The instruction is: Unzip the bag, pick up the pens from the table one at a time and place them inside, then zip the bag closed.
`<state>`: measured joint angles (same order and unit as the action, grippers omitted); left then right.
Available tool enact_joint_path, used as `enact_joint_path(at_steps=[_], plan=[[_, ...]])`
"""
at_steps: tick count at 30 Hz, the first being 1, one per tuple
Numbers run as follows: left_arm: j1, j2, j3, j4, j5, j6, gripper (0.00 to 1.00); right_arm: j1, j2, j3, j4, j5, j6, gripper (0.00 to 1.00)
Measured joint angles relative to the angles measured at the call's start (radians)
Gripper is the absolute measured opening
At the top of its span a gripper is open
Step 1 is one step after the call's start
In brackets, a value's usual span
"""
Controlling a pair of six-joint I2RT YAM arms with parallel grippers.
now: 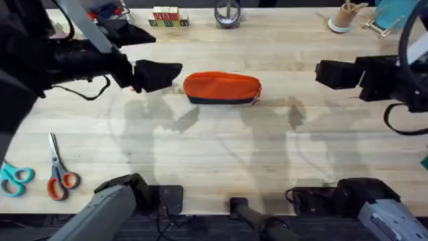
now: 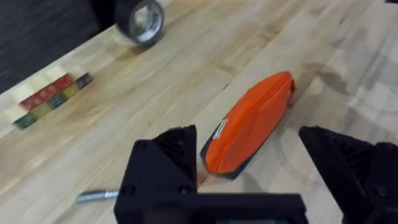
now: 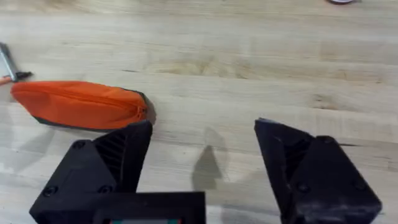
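Nearest our bases, along the near edge of the table (image 1: 221, 161), two pairs of scissors lay at the near-left corner: one with teal handles (image 1: 15, 178) and one with orange handles (image 1: 60, 175), side by side.

Farther in, toward the middle of the table, the bag (image 1: 221, 88) lay flat on its side, orange above and dark along its base, long axis running left to right, its zipper shut as far as we could see. Our left gripper (image 1: 160, 75) hung just beside the bag's left end, fingers spread apart and holding nothing; in the left wrist view the bag (image 2: 249, 124) showed between those fingers. Just off that same end, a silvery pen (image 2: 96, 196) with an orange end lay on the wood, touching the table near the bag (image 3: 81, 104).

Our right gripper (image 1: 328, 72) hovered well apart from the bag, toward the right edge, its fingers also wide open and empty (image 3: 202, 168).

Along the far edge stood a row of small coloured blocks (image 1: 168, 17), a roll of dark tape (image 1: 227, 13) beside them, and a pale cup (image 1: 342, 19) toward the far-right corner.
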<state>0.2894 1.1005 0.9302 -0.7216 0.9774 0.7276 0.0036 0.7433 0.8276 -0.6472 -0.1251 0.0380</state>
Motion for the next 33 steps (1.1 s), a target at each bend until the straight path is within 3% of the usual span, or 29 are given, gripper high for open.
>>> enact_joint_path(at_steps=[3, 7, 19, 28, 33], plan=[[0.022, 0.071, 0.000, 0.005, 0.090, 0.073, 0.991, 0.000, 0.000, 0.000, 0.000, 0.000, 0.000, 0.997], [0.022, 0.164, 0.000, 0.009, 0.150, 0.154, 0.991, 0.000, 0.000, 0.000, 0.000, 0.000, 0.000, 0.998], [0.022, 0.442, 0.000, 0.158, 0.186, 0.301, 0.993, 0.000, 0.000, 0.000, 0.000, 0.000, 0.000, 0.998], [0.022, 0.560, 0.000, 0.182, 0.226, 0.348, 0.993, 0.000, 0.000, 0.000, 0.000, 0.000, 0.000, 0.997], [0.022, 0.592, 0.000, 0.151, 0.292, 0.441, 0.992, 0.000, 0.000, 0.000, 0.000, 0.000, 0.000, 0.997]])
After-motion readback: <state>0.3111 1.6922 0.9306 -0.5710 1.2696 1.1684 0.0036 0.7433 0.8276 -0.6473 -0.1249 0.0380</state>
